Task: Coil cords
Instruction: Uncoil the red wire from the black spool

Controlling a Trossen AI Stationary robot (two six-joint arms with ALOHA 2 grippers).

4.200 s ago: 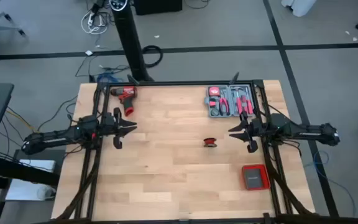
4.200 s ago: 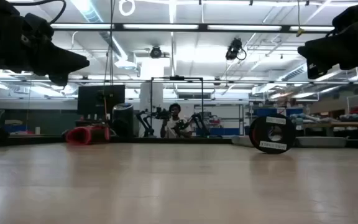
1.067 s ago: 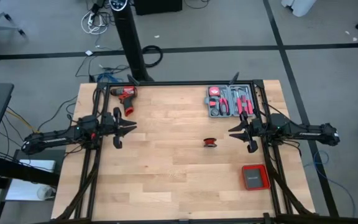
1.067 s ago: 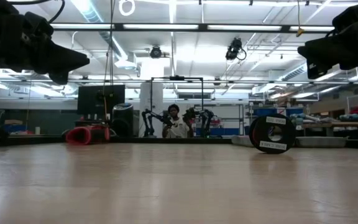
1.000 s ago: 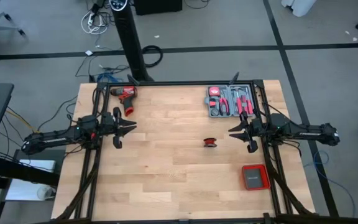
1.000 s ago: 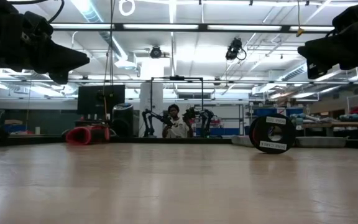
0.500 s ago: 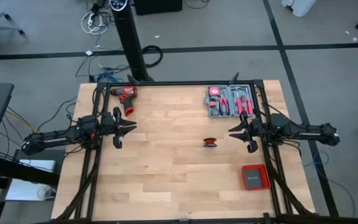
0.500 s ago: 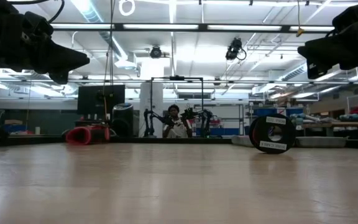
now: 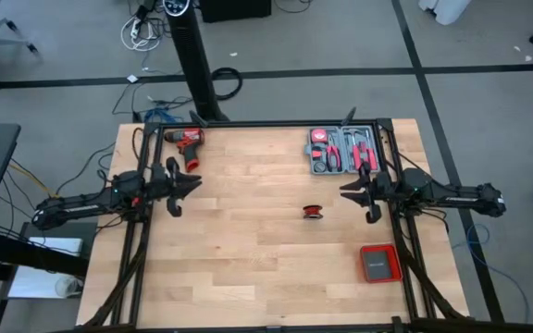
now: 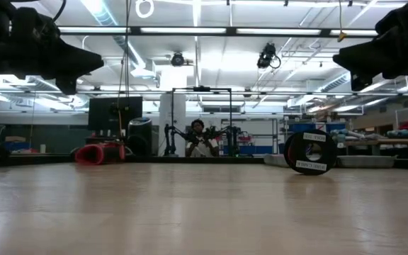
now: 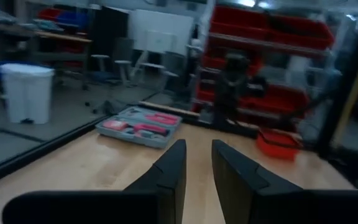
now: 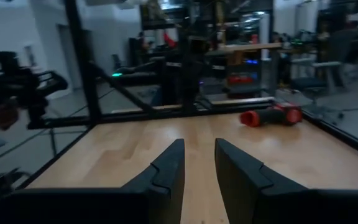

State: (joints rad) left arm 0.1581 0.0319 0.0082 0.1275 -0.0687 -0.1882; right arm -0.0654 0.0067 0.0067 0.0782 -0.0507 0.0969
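Red cord point(image 9: 314, 212) spool, mid-surface point(image 9: 248, 250), untouched.
My left tool point(image 9: 186, 184) and right tool point(image 9: 352, 193): both slightly parted, empty, flanking it.

From above, the cord bundle point(image 9: 314, 212) is too small to show separate turns or any loose end. In the low view both arms are cut off by the top corners, so neither hand shows whole there. The tools in the grey tool tray point(image 9: 342, 150) include a pair of pliers. The person point(image 10: 198, 141) beyond the surface is blurred.
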